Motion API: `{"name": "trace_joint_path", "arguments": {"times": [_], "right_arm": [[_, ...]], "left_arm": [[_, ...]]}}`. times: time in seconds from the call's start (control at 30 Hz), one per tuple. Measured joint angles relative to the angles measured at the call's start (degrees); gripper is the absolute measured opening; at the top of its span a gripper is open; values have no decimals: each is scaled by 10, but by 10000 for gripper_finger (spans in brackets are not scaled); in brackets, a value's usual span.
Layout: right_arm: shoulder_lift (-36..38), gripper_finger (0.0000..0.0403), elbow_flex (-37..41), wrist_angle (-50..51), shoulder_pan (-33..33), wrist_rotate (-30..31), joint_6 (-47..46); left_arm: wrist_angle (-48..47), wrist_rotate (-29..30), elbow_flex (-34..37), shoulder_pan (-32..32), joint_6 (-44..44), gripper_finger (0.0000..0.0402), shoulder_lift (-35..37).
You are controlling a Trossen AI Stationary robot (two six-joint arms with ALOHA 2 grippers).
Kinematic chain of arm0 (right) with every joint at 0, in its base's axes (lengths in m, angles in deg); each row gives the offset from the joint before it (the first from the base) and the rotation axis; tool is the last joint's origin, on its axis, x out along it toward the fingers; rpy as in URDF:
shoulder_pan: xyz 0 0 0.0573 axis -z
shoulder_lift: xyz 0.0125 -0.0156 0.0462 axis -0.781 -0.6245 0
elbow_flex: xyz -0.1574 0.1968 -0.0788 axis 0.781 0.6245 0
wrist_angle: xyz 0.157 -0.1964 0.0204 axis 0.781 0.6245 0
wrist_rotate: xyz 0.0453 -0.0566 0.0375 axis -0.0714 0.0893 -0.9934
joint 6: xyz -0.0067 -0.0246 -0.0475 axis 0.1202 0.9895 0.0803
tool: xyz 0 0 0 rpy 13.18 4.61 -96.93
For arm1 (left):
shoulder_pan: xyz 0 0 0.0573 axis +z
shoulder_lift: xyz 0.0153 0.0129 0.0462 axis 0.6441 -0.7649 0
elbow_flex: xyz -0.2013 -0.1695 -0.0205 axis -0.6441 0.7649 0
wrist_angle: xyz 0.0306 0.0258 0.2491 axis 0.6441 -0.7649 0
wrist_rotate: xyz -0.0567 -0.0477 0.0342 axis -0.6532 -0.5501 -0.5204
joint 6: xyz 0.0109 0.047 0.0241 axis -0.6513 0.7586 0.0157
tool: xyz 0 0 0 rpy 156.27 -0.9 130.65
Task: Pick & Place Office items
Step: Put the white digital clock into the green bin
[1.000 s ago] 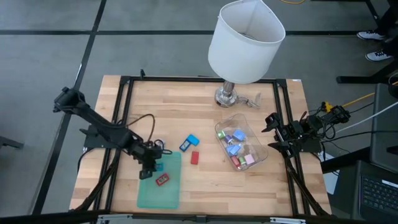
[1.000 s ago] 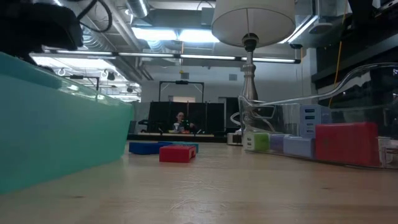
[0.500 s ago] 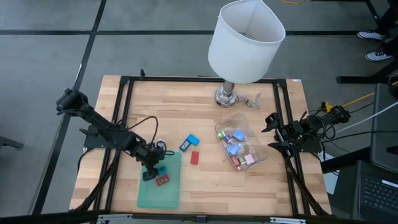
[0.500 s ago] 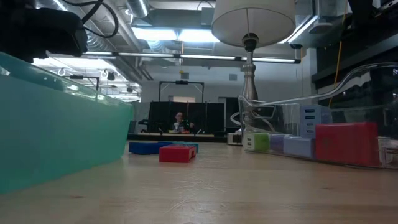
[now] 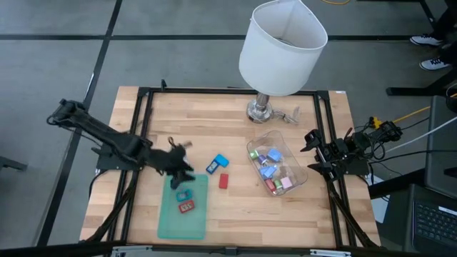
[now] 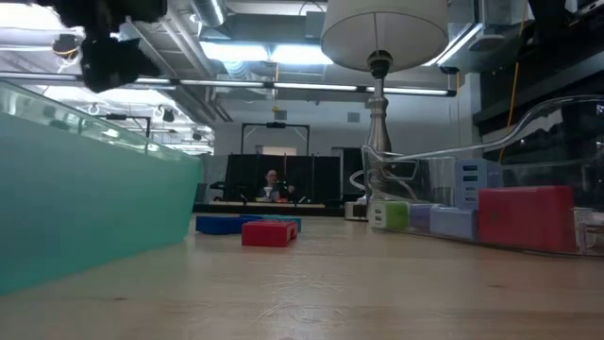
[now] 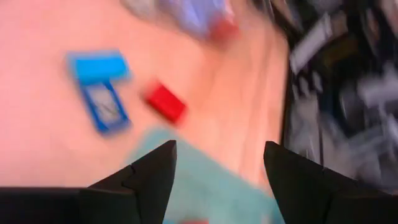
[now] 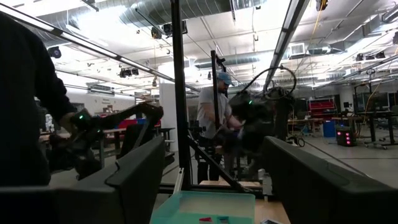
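Hovering above the green tray's (image 5: 183,214) far end, the left gripper (image 5: 182,171) has its fingers (image 7: 152,180) spread with nothing between them. On the tray sit a teal piece (image 5: 183,194) and a red piece (image 5: 187,207). Just past the tray on the wooden surface (image 5: 235,214) are a blue piece (image 5: 218,163) and a small red block (image 5: 223,180), nothing blocking them. More pieces fill the clear tub (image 5: 276,170), right by the lamp (image 5: 280,50).

The right gripper (image 5: 312,150) waits at the surface's right edge, fingers (image 8: 134,180) wide apart and empty.

From the low view the tray wall (image 6: 85,217) hides whatever's inside it, and you only catch the loose pieces edge-on. The right wrist view shows people standing in the room behind.
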Motion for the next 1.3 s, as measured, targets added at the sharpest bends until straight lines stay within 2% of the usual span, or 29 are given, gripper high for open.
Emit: {"name": "trace_joint_path", "arguments": {"times": [0.07,0.2,0.3,0.4,0.5,0.73,0.9,1.03,1.3], "right_arm": [[0,279,0,0,0,0,0],[0,279,0,0,0,0,0],[0,279,0,0,0,0,0],[0,279,0,0,0,0,0],[0,279,0,0,0,0,0],[0,279,0,0,0,0,0],[0,279,0,0,0,0,0],[0,279,0,0,0,0,0],[0,279,0,0,0,0,0]], "left_arm": [[-31,42,0,17,-31,234,31],[-170,68,0,55,-123,243,63],[-282,70,0,72,-185,258,57],[-335,70,0,82,-192,270,40],[-333,62,0,94,-183,277,21],[-335,-40,0,122,-151,278,-88],[-259,-77,0,128,-123,279,-162],[-219,-84,0,128,-119,279,-199],[-220,-99,-3,127,-98,279,-252]]}}
